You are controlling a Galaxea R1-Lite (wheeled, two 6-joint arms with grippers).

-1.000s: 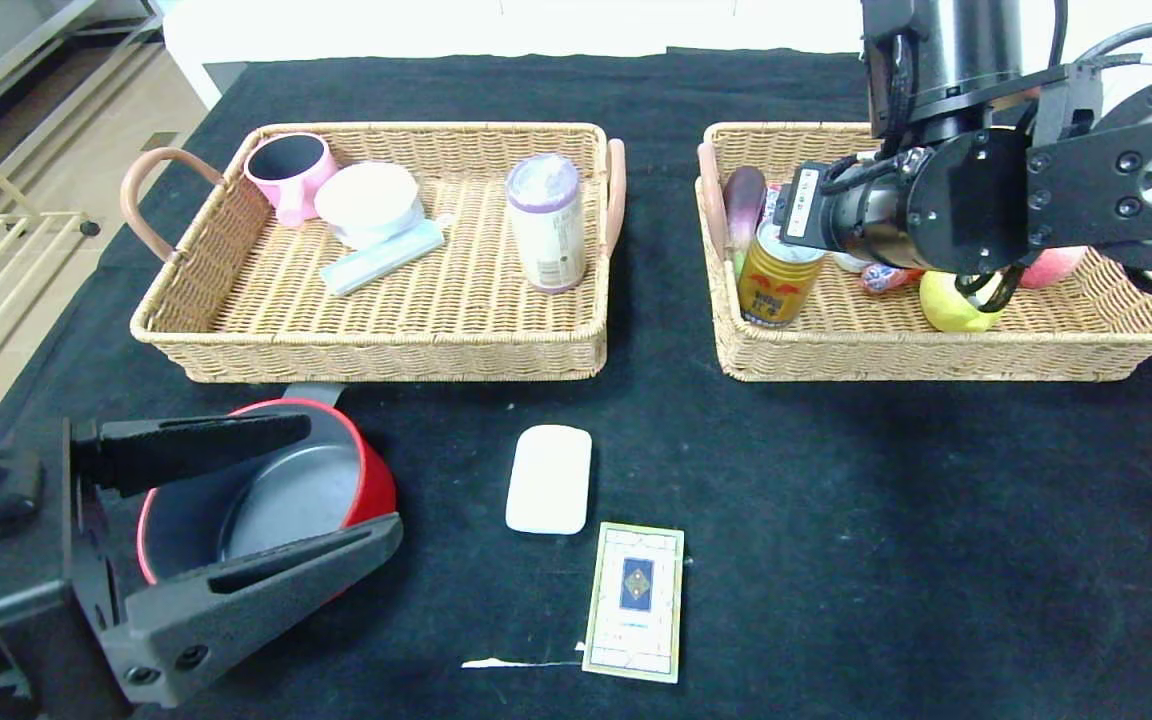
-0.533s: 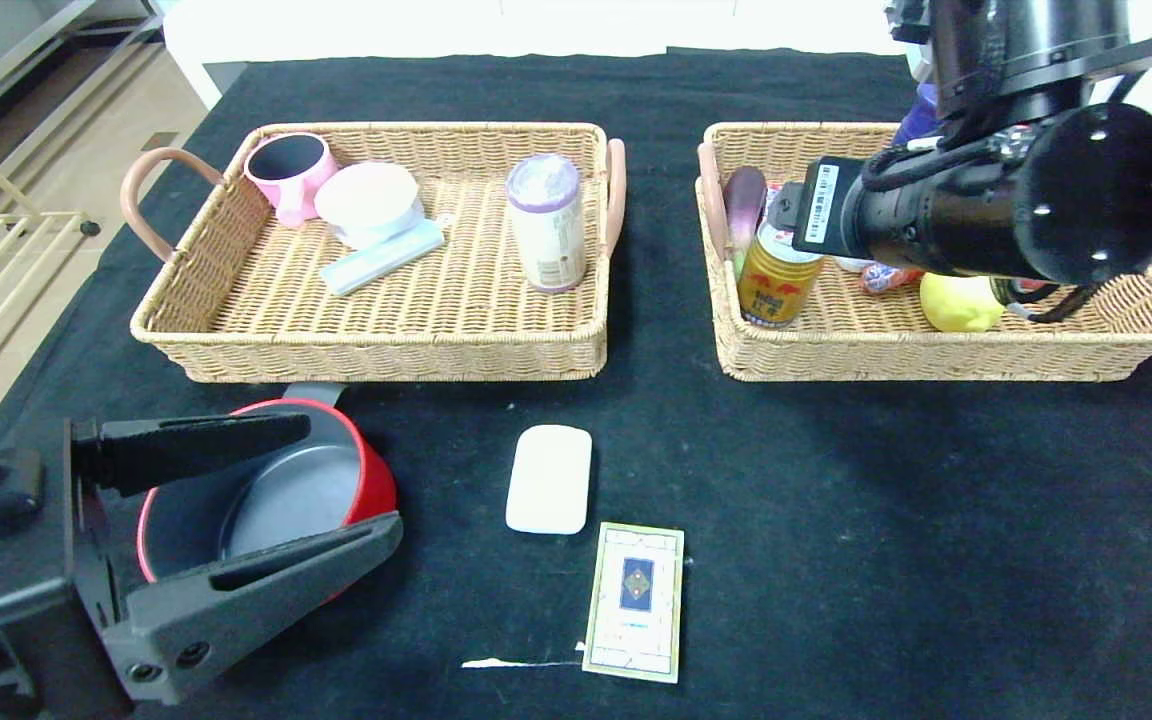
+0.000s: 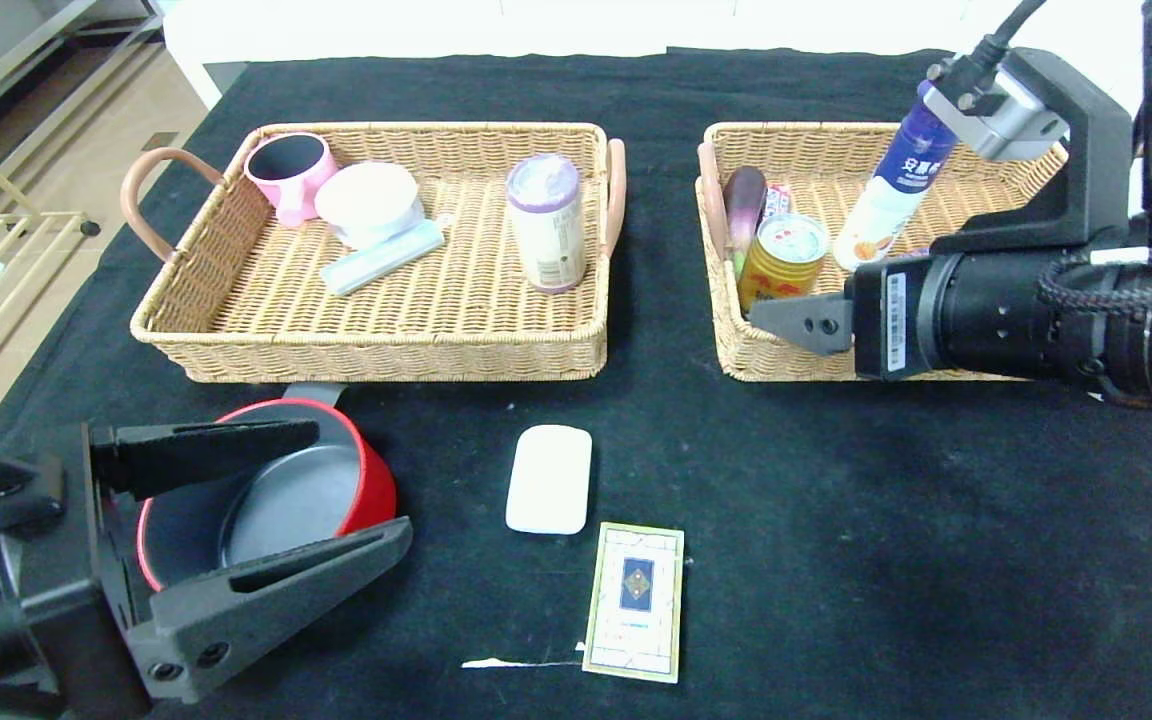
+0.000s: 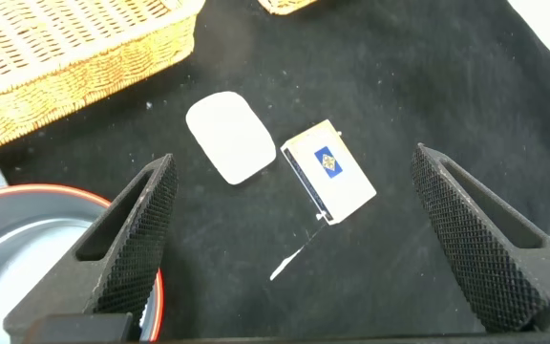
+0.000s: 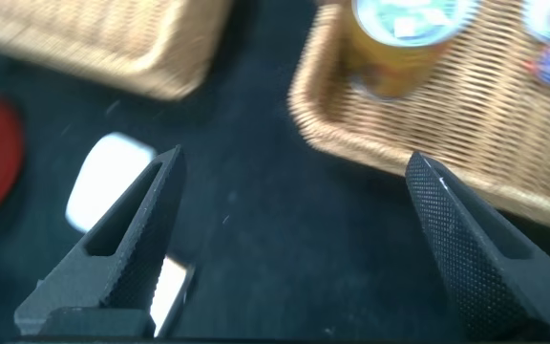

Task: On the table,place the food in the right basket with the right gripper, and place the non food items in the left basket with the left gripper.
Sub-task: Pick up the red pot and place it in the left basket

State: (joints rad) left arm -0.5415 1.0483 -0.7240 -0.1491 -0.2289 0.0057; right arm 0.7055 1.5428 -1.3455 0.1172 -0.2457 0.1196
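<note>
The right gripper point(image 3: 786, 320) is hanging over the front rim of the right basket point(image 3: 766, 365), fingers spread wide and gripping nothing. The gold can point(image 3: 778, 262) and the white-and-blue bottle point(image 3: 891, 195) are standing inside that basket; the lemon is not showing, presumably hidden behind the arm. The food side is judged complete.

The left gripper point(image 3: 266, 520) is hovering low at the near left of the table point(image 3: 836, 560), jaws parted and empty, with the red pot point(image 3: 281, 490) off to one side, not between them. The white block point(image 3: 548, 479) and the card box point(image 3: 634, 602) are lying on the cloth, just apart from each other. All three non-food items are sitting outside the left basket point(image 3: 376, 355)
</note>
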